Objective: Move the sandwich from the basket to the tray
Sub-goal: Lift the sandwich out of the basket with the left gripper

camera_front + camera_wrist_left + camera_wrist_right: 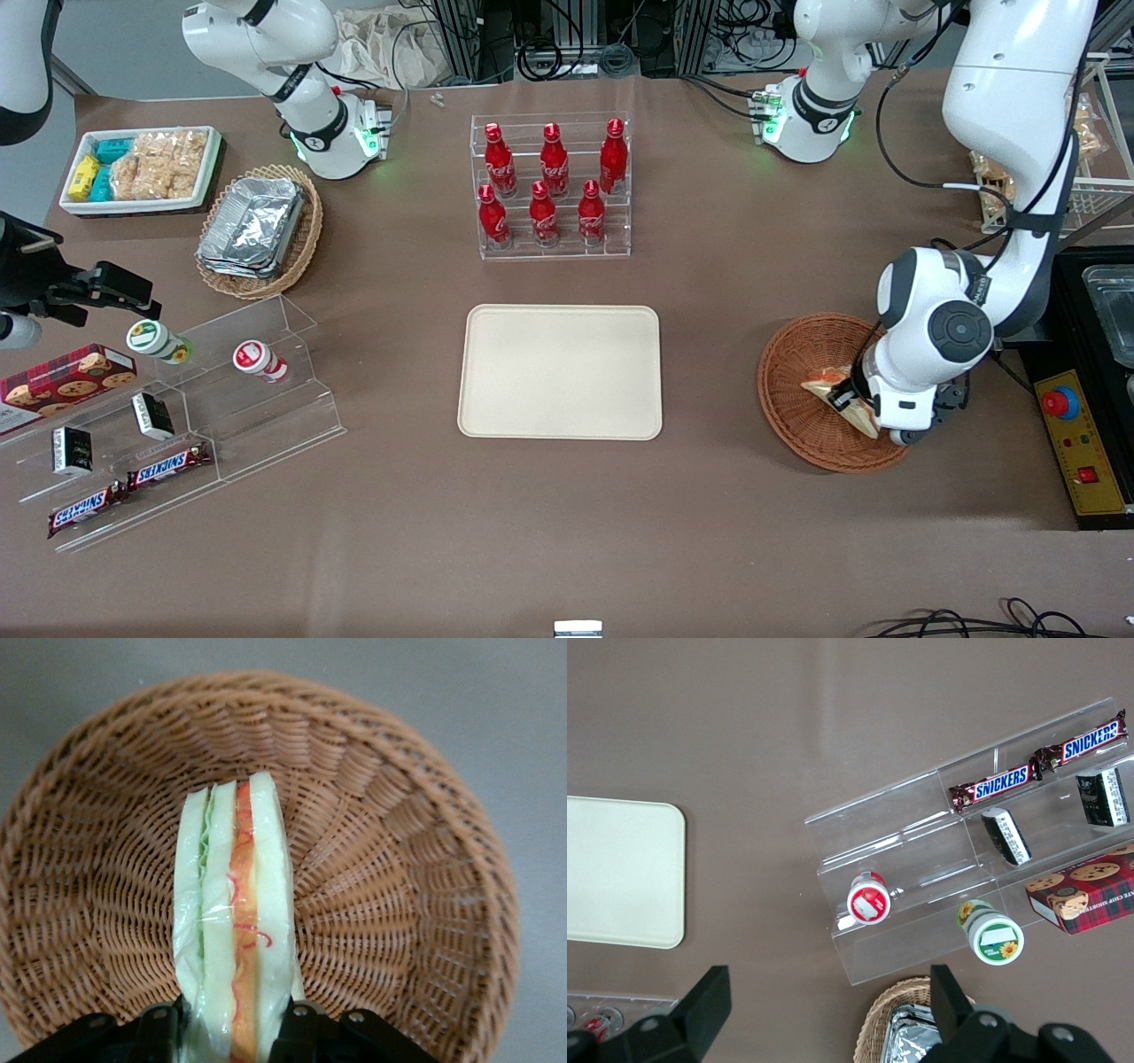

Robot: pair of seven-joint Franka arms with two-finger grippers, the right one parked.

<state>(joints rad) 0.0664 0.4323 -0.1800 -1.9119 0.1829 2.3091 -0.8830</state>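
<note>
The sandwich (235,912) is a plastic-wrapped wedge of pale bread with orange and green filling, standing on edge in the reddish-brown wicker basket (416,904). My left gripper (232,1032) is shut on it, one black finger pressed against each bread face. In the front view the gripper (873,415) sits low inside the basket (793,390), toward the working arm's end of the table, with the sandwich (828,383) partly hidden by the wrist. The cream tray (560,371) lies flat at the table's middle with nothing on it.
A clear rack of red bottles (551,188) stands farther from the front camera than the tray. A tan basket of foil containers (260,229), a white snack bin (140,168) and an acrylic shelf of snacks (177,416) lie toward the parked arm's end. A control box (1083,443) flanks the basket.
</note>
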